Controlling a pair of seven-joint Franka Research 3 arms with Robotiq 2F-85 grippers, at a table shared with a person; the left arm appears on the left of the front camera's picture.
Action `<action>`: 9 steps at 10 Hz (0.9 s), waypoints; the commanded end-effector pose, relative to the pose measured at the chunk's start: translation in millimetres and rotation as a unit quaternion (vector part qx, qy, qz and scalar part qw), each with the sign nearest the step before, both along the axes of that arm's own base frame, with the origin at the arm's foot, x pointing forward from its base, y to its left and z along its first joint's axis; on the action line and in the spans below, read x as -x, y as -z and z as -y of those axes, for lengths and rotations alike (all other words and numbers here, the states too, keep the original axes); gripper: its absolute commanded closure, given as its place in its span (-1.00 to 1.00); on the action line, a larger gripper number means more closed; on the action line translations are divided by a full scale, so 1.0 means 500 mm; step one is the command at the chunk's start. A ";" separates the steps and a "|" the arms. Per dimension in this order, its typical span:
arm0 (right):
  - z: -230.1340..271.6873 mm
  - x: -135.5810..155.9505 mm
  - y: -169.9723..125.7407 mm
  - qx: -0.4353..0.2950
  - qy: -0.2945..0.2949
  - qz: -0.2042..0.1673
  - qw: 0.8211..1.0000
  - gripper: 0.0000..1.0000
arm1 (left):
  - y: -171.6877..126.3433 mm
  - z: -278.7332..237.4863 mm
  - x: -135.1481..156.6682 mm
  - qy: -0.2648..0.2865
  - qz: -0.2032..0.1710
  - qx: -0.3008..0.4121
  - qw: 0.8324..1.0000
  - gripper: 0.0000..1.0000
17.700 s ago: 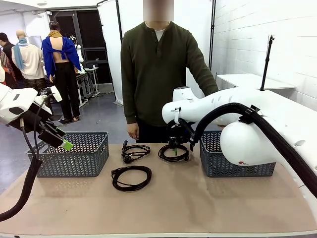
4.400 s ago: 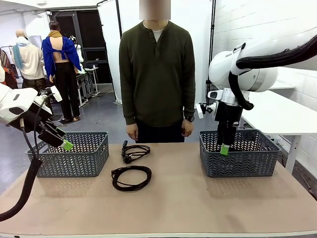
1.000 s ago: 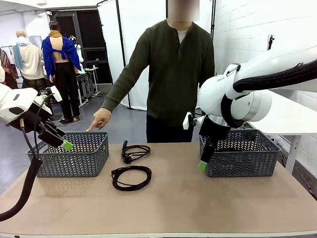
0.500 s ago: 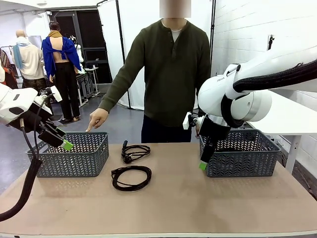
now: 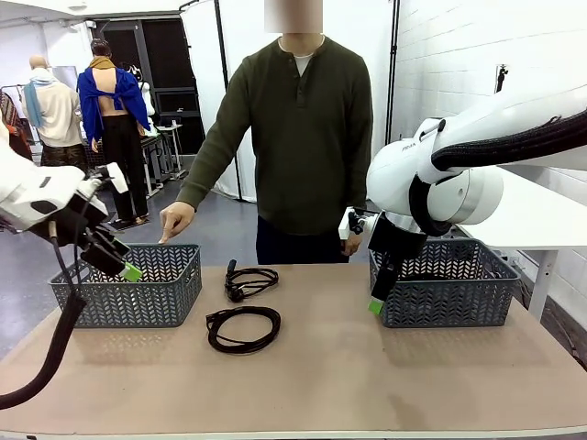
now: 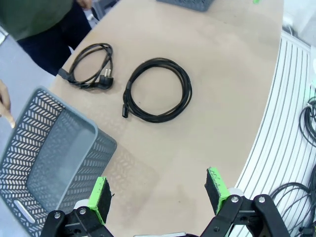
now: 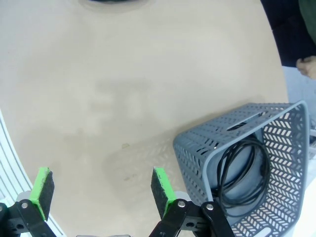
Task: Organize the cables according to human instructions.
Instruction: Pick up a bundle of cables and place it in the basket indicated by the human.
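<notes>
Two black coiled cables lie on the table: a larger coil [image 5: 243, 328] [image 6: 158, 96] near the middle and a smaller one [image 5: 249, 281] [image 6: 91, 64] behind it. More coiled cable [image 7: 244, 173] rests inside the right grey basket [image 5: 445, 298] [image 7: 197, 148]. My left gripper [image 5: 121, 267] [image 6: 158, 192] hangs open and empty above the front of the left grey basket [image 5: 138, 298] [image 6: 49, 153]. My right gripper [image 5: 377, 302] [image 7: 101, 188] is open and empty, just left of the right basket over bare table. The person's hand [image 5: 174, 220] points down over the left basket.
The person stands at the far edge behind the cables, the other hand [image 5: 350, 243] [image 7: 308, 66] near the right basket's back corner. The table's front half is bare brown surface [image 5: 367, 376]. Loose wires [image 6: 306, 197] lie on the floor beyond the table's edge.
My left arm has shifted slightly right and lower over the left basket. The person has straightened up, the hand still pointing over the left basket. My right arm has moved up and away from the cables on the table.
</notes>
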State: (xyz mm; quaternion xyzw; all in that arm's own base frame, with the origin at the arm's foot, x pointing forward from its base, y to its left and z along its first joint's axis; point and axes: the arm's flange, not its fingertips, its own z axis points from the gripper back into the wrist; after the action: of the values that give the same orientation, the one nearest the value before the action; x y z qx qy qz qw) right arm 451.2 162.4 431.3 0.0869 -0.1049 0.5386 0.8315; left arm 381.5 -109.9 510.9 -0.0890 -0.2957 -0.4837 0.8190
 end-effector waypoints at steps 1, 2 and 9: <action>0.001 0.000 -0.001 0.000 -0.004 -0.003 1.000 -1.00 | -0.007 0.034 -0.052 0.042 -0.006 -0.060 0.997 -1.00; 0.001 0.000 -0.001 0.000 -0.004 -0.003 1.000 -1.00 | -0.007 0.061 -0.074 0.056 -0.007 -0.077 0.995 -1.00; 0.001 0.000 -0.001 0.000 -0.004 -0.003 1.000 -1.00 | 0.058 0.208 -0.230 0.134 -0.068 -0.149 0.977 -1.00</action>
State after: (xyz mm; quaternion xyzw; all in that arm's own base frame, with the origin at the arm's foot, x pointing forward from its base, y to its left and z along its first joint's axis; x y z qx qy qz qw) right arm 451.2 162.3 431.5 0.0873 -0.1046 0.5387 0.8314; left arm 483.6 -217.1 477.8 -0.0386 -0.1629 -0.6050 0.7785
